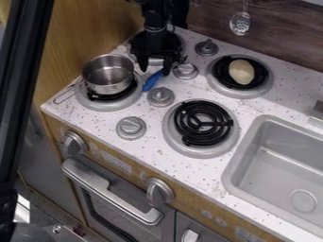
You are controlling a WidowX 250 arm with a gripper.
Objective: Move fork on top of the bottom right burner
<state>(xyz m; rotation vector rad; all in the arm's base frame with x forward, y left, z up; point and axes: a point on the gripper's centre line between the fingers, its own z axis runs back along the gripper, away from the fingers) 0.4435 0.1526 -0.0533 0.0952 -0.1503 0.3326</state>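
Observation:
The black gripper [155,71] hangs over the back left burner, its two fingers apart and pointing down. A fork with a blue handle [151,81] lies slantwise on the white counter, just in front of the gripper. Its handle points toward the front left, and the right finger overlaps its upper part, hiding some of it. Whether that finger touches the fork I cannot tell. The bottom right burner [203,123] has a bare black coil inside a silver ring.
A metal pot [108,74] stands on the front left burner. On the back right burner lies a pale oval object [242,72]. Silver knobs [161,97] rise between the burners. To the right is a grey sink [287,165]; a slotted utensil [240,23] hangs at the back wall.

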